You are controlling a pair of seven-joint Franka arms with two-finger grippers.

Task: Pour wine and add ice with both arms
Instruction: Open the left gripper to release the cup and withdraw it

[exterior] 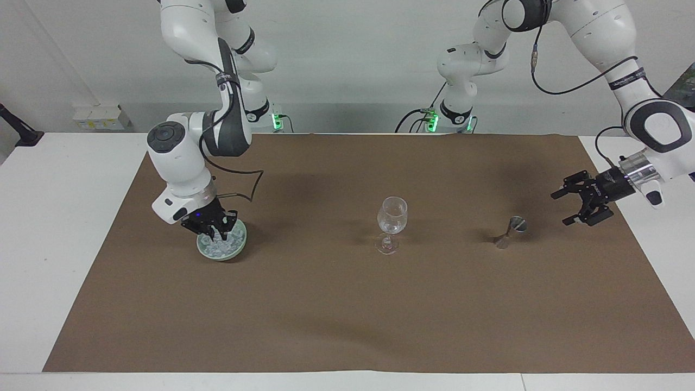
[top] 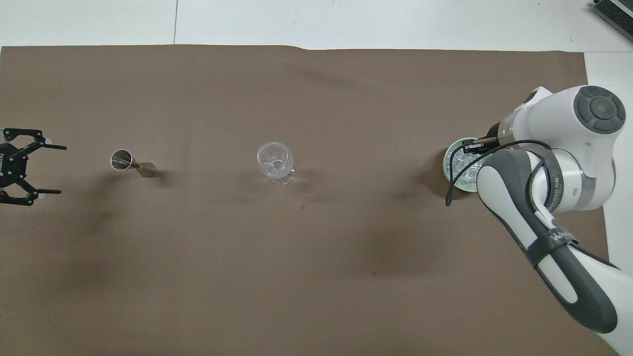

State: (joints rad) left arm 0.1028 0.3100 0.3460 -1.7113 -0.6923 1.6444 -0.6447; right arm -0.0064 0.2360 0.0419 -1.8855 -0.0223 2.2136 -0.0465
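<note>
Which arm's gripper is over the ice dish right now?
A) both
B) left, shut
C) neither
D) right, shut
D: the right gripper, on the arm based at the facing view's left, is shut just above the ice in the green dish, while the left gripper hangs open over the mat at its own end of the table, apart from the metal jigger.

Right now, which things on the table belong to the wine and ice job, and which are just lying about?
Job:
- ice in green dish
- wine glass
- metal jigger
- right end effector, shut over the ice
- left end effector, open

Lying about:
- brown mat
</note>
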